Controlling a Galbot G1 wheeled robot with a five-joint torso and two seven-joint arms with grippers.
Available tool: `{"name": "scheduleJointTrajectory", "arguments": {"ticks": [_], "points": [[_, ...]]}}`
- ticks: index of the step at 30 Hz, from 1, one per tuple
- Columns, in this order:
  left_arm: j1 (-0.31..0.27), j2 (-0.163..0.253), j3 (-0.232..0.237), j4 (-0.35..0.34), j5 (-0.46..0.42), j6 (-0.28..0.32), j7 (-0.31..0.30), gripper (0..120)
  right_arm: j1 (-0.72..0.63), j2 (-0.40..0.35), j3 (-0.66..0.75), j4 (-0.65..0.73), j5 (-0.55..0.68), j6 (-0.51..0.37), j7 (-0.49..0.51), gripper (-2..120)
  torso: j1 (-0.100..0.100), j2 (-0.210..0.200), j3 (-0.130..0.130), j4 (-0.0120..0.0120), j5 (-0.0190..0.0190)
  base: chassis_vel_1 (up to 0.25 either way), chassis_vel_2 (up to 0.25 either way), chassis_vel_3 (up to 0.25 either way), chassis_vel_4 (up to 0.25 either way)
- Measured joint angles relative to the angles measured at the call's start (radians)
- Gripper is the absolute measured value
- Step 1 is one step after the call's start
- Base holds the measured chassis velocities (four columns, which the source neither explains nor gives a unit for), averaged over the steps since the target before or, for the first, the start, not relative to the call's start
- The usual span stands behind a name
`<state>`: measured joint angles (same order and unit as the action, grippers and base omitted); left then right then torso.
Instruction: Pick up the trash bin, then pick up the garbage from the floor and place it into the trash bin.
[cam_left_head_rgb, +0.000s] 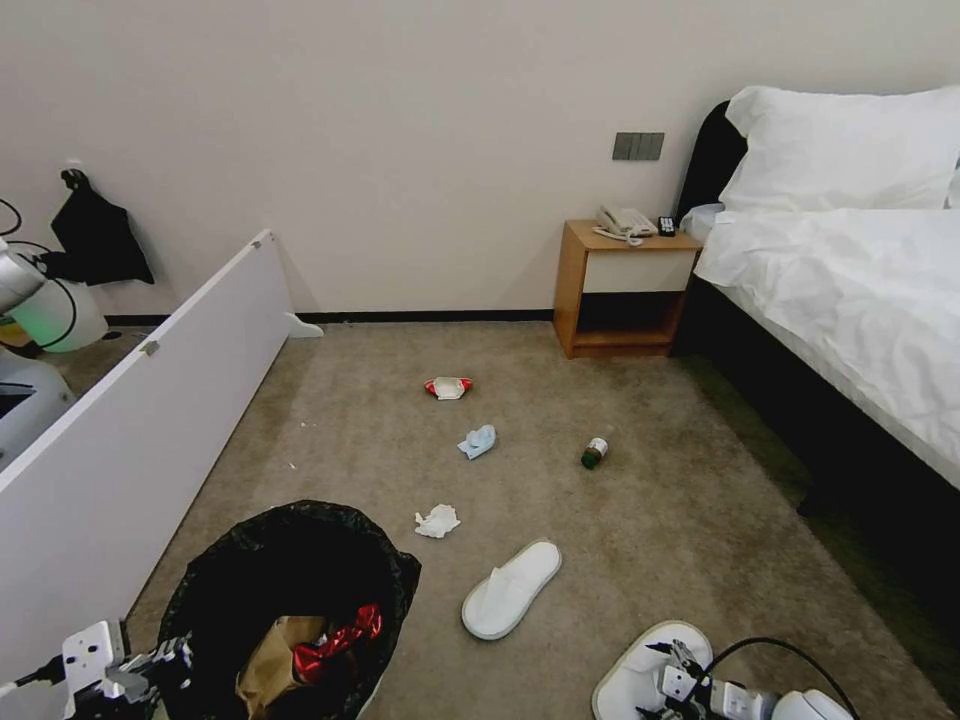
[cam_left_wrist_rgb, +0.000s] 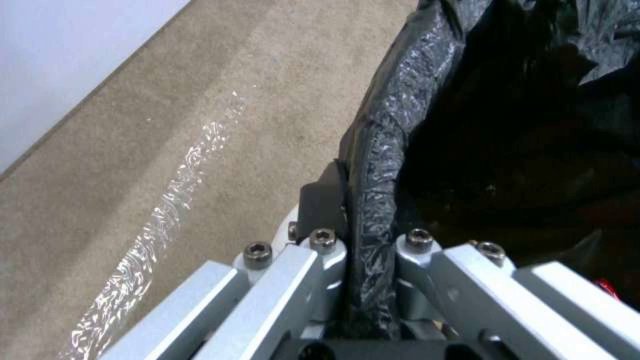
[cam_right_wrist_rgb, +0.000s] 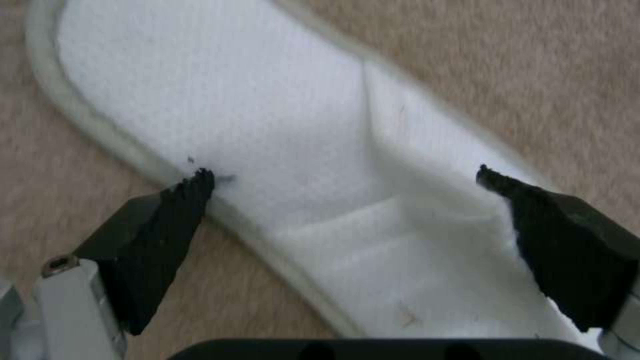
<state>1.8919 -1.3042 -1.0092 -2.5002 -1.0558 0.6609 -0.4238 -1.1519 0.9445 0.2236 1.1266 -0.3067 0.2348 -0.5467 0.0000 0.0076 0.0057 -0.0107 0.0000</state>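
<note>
I see beige carpet floor (cam_left_head_rgb: 650, 520) running to a black baseboard (cam_left_head_rgb: 430, 316) under a pale wall, with a wooden nightstand (cam_left_head_rgb: 620, 290) beside a white-sheeted bed (cam_left_head_rgb: 850, 290). My left tool (cam_left_wrist_rgb: 370, 250) is clenched on the bagged rim of the trash bin (cam_left_head_rgb: 290, 590), low at my left; a brown carton (cam_left_head_rgb: 270, 655) and red wrapper (cam_left_head_rgb: 335, 635) lie inside. My right tool (cam_right_wrist_rgb: 347, 180) is spread wide, straddling a white slipper (cam_right_wrist_rgb: 267, 125) on the carpet. A second slipper (cam_left_head_rgb: 510, 590) lies nearby.
</note>
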Motion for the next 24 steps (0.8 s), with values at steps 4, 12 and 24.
{"name": "scheduleJointTrajectory", "arguments": {"ticks": [4,12,24], "points": [[0.001,0.002,0.000,0.000,0.000,0.000,0.000,3,-0.016,-0.001,0.026,-0.008,-0.006,-0.003,-0.001,100,0.000,0.000,0.000,-0.0001,0.0000,0.000,0.000,0.000,0.000],[-0.001,0.007,0.000,0.000,-0.001,0.000,0.001,3,-0.030,-0.006,0.055,-0.012,-0.014,-0.006,0.000,100,0.000,0.000,0.000,0.0000,0.0000,0.000,0.000,0.000,0.000],[-0.006,0.014,0.000,0.000,-0.006,0.000,0.001,3,-0.027,-0.010,0.085,-0.023,-0.024,-0.022,0.017,85,0.000,0.000,0.000,0.0000,0.0000,0.000,0.000,0.000,0.000]]}}
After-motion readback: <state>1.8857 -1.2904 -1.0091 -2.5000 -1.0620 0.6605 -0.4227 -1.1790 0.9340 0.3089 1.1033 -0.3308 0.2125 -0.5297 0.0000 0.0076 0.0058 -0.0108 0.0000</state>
